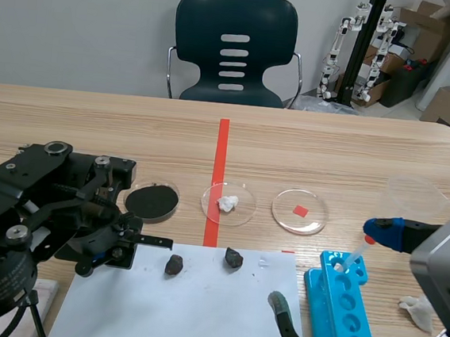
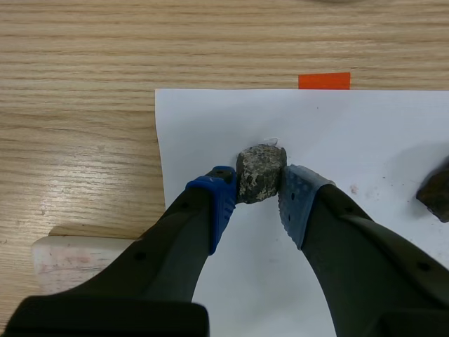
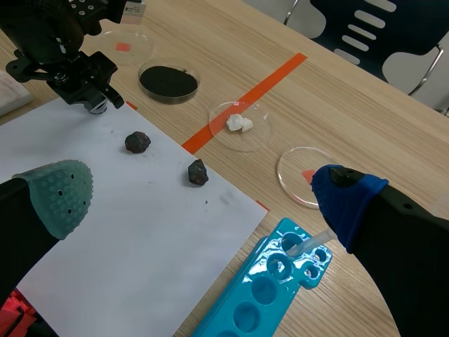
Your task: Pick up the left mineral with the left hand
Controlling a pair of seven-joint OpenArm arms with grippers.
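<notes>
A rough grey mineral (image 2: pixel 261 168) is pressed between the blue pads of my left gripper (image 2: pixel 257 188), which is shut on it over the left edge of the white paper (image 2: pixel 337 133). In the scene view the left gripper (image 1: pixel 125 237) hides this mineral. The right wrist view shows it as a grey lump (image 3: pixel 99 107) under the gripper. Two darker minerals (image 1: pixel 173 265) (image 1: pixel 233 258) lie on the paper to its right. My right gripper (image 1: pixel 333 266) is open above the paper's right side and holds nothing.
Behind the paper stand a dish of black powder (image 1: pixel 152 200), a dish with white bits (image 1: pixel 229 204) and a dish with a red square (image 1: pixel 300 211). A blue tube rack (image 1: pixel 343 307) lies right of the paper. A clear cup (image 1: pixel 418 195) stands further right.
</notes>
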